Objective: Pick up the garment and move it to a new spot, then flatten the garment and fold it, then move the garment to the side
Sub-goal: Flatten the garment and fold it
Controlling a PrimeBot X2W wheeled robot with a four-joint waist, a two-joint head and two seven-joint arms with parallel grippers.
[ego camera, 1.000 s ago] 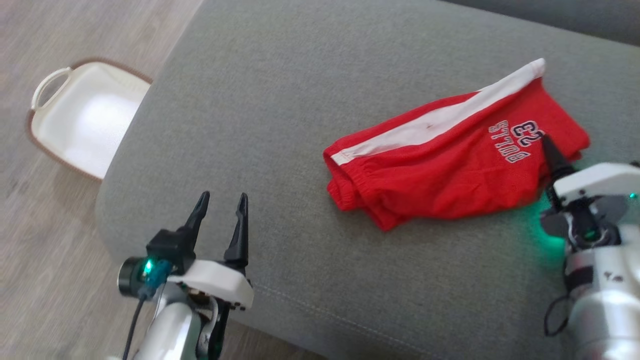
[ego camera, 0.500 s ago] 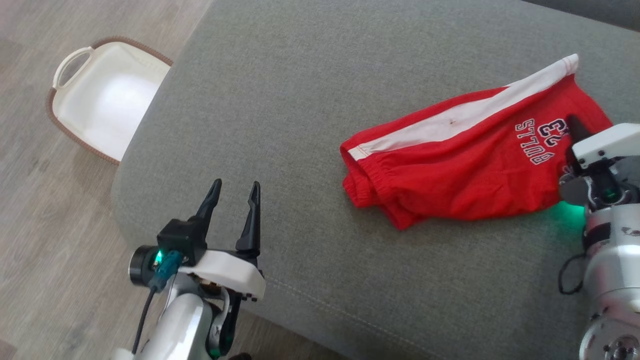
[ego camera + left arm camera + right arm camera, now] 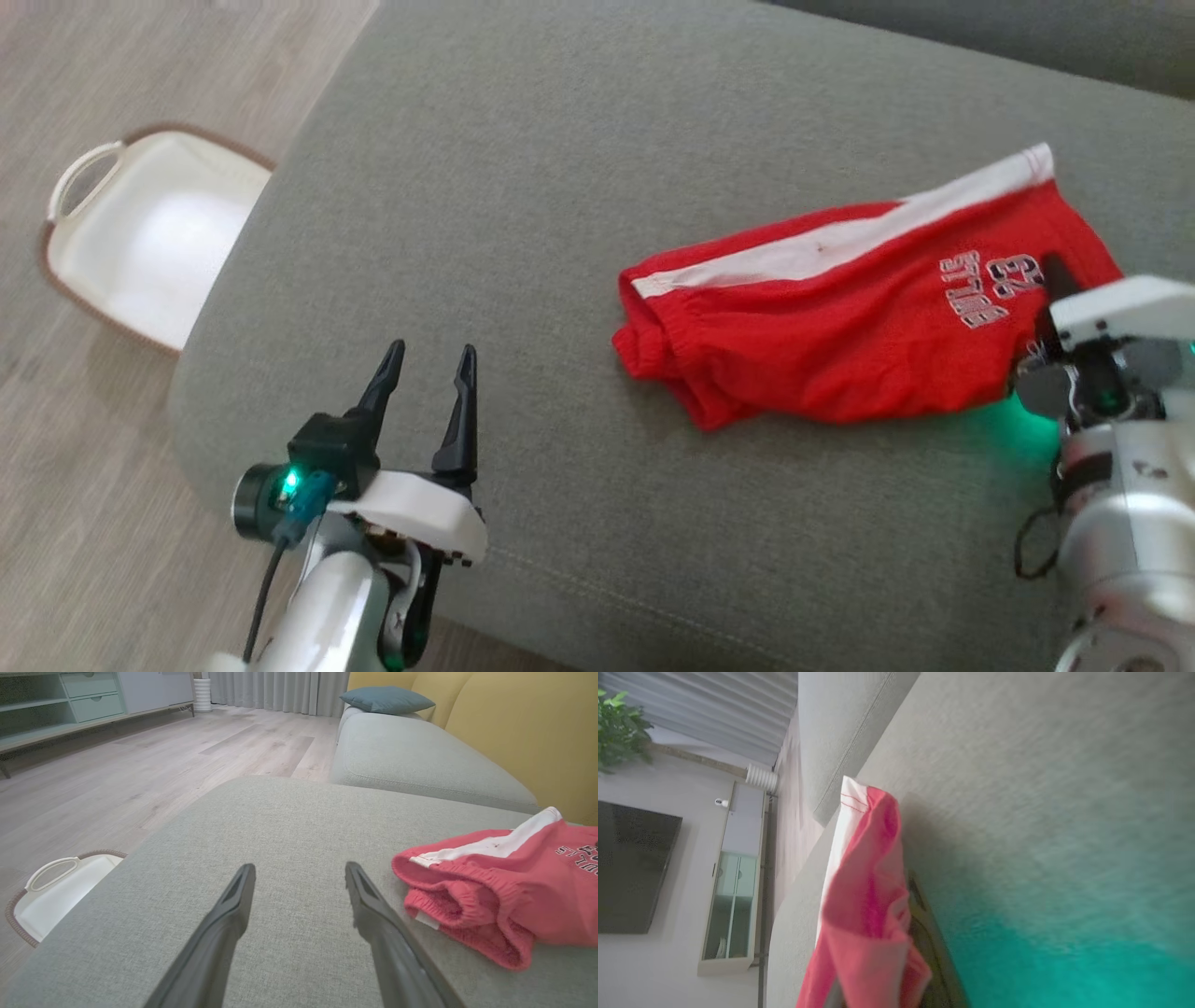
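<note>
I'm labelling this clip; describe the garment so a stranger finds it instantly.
On the broad grey sofa cushion, look right, by the right tool. The red shorts lie there; their white side stripe and lettering set them apart from the white basket.

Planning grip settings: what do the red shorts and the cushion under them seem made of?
Red shorts: soft matte knit, possibly cotton or polyester; limp folds, gathered waistband. Cushion: grey woven upholstery fabric, matte; coarse visible weave, stitched seam.

Red, white-striped garment [image 3: 840, 317]; grey sofa [image 3: 560, 187]
</note>
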